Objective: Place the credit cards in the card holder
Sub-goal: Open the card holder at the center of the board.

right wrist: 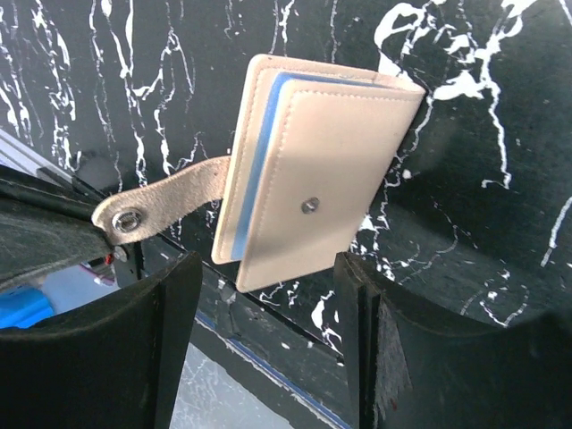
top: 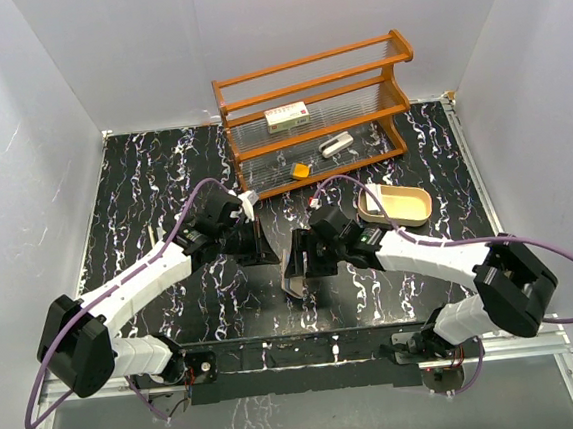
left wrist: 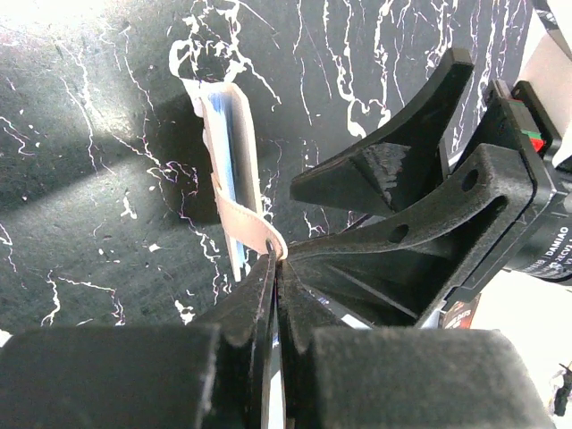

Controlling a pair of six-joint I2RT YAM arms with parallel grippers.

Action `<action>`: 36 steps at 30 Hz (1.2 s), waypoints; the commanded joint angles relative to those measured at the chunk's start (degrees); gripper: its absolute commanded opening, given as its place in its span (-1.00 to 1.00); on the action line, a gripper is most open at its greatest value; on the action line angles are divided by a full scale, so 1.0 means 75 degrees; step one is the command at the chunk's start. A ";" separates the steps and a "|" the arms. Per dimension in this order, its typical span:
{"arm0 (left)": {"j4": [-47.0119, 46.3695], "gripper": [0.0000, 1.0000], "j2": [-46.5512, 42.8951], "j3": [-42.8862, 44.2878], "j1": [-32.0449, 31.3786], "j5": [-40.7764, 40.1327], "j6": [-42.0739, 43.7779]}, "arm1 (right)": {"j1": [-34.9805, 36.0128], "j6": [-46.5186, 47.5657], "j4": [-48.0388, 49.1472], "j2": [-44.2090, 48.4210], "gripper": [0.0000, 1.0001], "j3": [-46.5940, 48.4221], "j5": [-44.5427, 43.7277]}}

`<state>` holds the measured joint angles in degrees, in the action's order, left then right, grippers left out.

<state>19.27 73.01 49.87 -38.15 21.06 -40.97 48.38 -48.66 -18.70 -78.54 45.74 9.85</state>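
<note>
The tan card holder [right wrist: 313,197] hangs folded shut above the black marbled table, and it also shows edge-on in the left wrist view [left wrist: 231,152]. A blue card edge [right wrist: 259,170] shows between its leaves; no orange-yellow card is in view. My left gripper [left wrist: 275,259] is shut on the tip of the holder's snap flap [right wrist: 130,219]. My right gripper [right wrist: 268,331] is open just over the holder's near edge, one finger on each side, touching nothing. In the top view both grippers meet at the table's middle, left gripper [top: 262,245] and right gripper [top: 305,258], with the holder [top: 294,276] under them.
A wooden two-level rack [top: 313,112] stands at the back with a white box with red print [top: 287,116], a small orange block [top: 301,170] and a grey object [top: 336,146]. An oval beige-rimmed tray [top: 396,205] sits right of the right gripper.
</note>
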 commanded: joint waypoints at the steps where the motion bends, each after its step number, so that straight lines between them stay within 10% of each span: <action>1: 0.0030 -1.00 -0.0250 0.0207 0.0001 0.0191 -0.0147 | 0.0051 -0.0241 0.0722 -0.0076 0.17 0.0066 0.0287; 21: 0.1650 -1.00 -0.0332 -0.0023 0.0023 -0.1387 0.0095 | 0.0065 0.0282 -0.0587 0.0116 -0.93 -0.0356 -0.1580; 36: 0.1678 -1.00 -0.0187 -0.0278 0.0294 -0.0900 0.0192 | 0.0065 0.0304 -0.0863 -0.0035 -0.42 -0.0381 -0.2032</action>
<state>31.31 71.90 47.99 -36.16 11.73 -40.53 48.82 -47.66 -23.11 -77.97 43.27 -1.74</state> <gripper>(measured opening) 0.007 0.277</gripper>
